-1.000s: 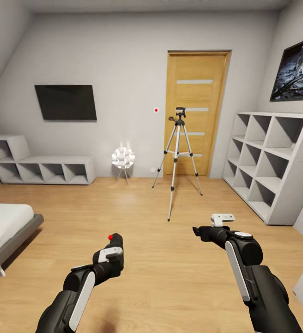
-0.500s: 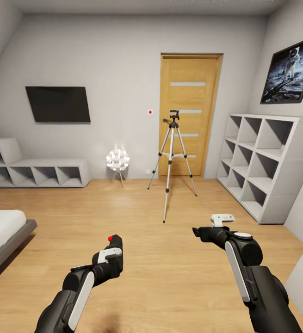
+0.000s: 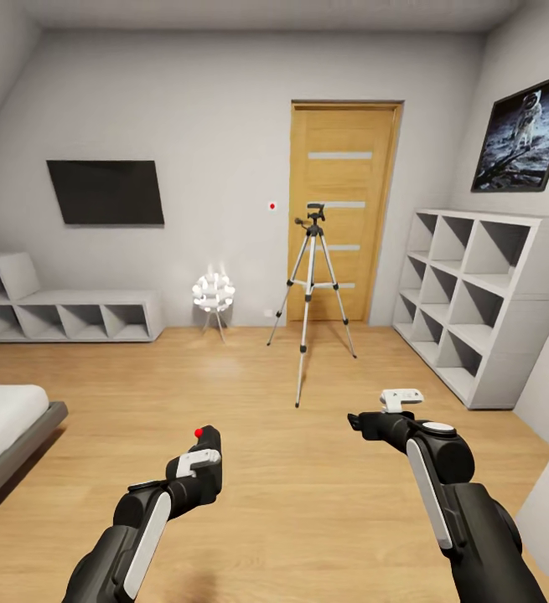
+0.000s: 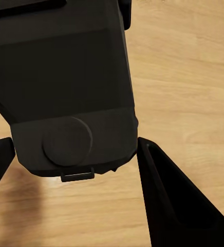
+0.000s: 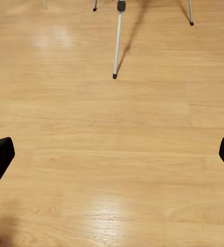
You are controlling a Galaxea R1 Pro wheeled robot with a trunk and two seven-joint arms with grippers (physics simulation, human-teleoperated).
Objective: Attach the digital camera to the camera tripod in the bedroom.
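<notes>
Tripod [image 3: 310,285] stands on light wood floor [image 3: 308,469] before door [image 3: 341,209].

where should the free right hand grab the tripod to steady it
Probably just under the black head of the camera tripod, where the three legs meet, coming from the robot's side. Lower down the legs splay apart; the pan handle juts from the head, whose top must stay free.

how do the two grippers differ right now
The left gripper holds a boxy black camera between its fingers; the right gripper holds nothing, only wood floor between its widely spread fingertips. In the head view the left gripper sits lower and nearer than the right gripper, which is closer to the tripod. Both are black and hang over the floor.
</notes>
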